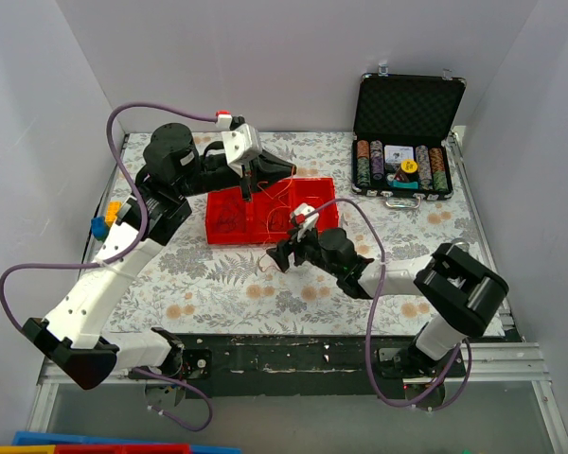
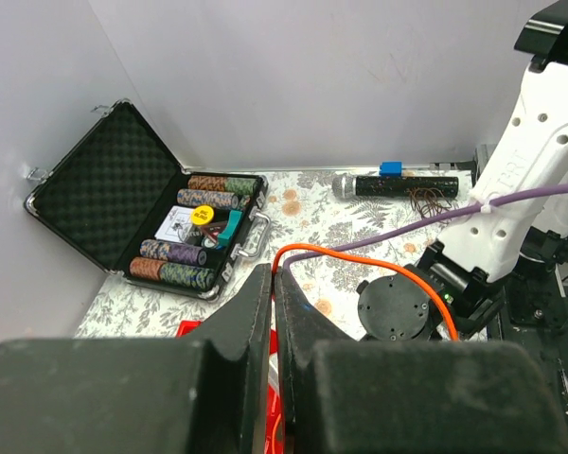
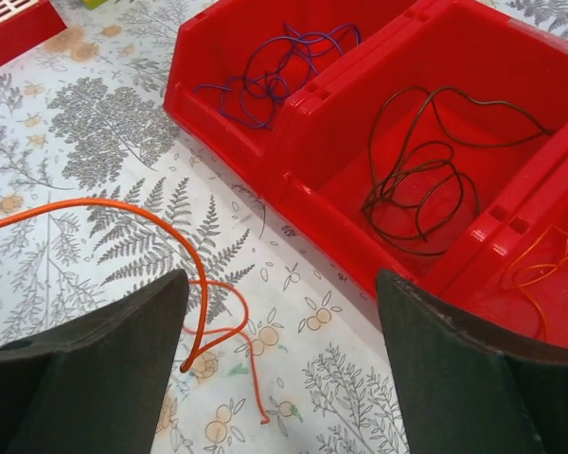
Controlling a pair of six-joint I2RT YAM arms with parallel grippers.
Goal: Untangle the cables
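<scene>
Left jaws pinch the thin orange wire [image 2: 331, 249]; right jaws are spread wide, empty. Lift it slowly, no tugging

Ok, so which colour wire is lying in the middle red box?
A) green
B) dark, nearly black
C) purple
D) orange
B: in the right wrist view the dark wire lies looped inside the middle red bin, while the purple wire is in the bin to its left and an orange wire in the bin to its right.
</scene>
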